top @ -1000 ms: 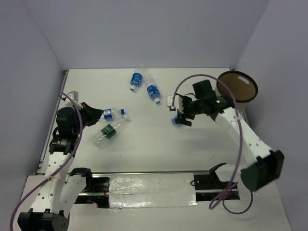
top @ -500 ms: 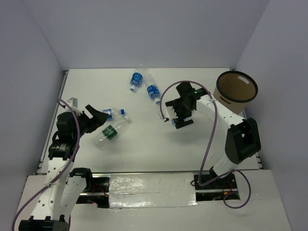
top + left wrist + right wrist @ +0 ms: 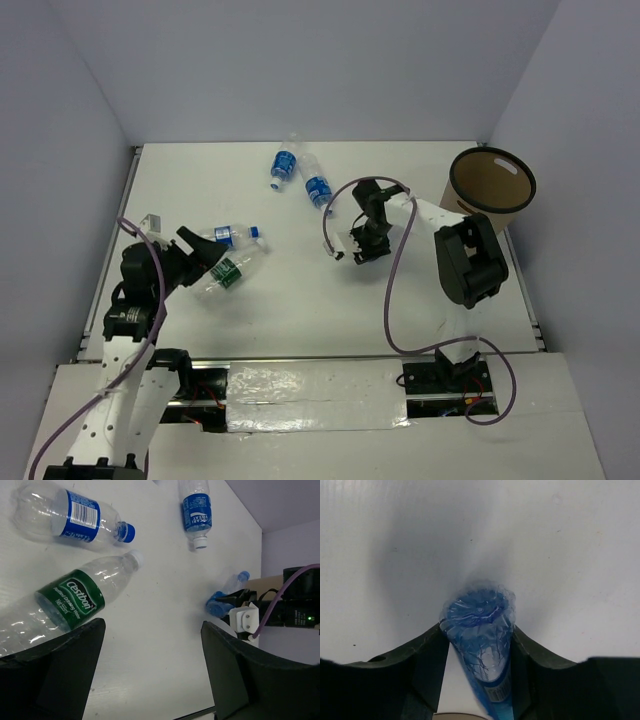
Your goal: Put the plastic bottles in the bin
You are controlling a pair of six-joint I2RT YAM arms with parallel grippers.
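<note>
Right gripper (image 3: 479, 647) is clamped on one blue bottle (image 3: 479, 622), fingers pressing both sides. It hangs low over the bare table (image 3: 300, 320), mid-field. The bin (image 3: 492, 185) stands at the far right, well apart from it. Left gripper (image 3: 152, 630) has its fingers spread and nothing between them, well above the table. Green bottle lies on its side next to a blue one (image 3: 75, 516). Two more bottles (image 3: 302, 178) lie near the far edge.

Risks, as I judge them:
- The held bottle is thin and looks crumpled, so the squeeze could let it slip or pivot on the swing to the bin.
- Carried too low, it could clip the bin rim and tip the bin.
- The green bottle is round and lying flat, so a finger that touches it off-centre could roll it away or into the blue one.

Views:
- Right wrist alone shows the clamp and the crumpled end. It shows only a bit of the bin's rim.
- Top view alone shows the whole bin and the whole layout, but the arm mostly hides the held bottle there.
- Left wrist alone shows the labels clearly and the held bottle from the side.
</note>
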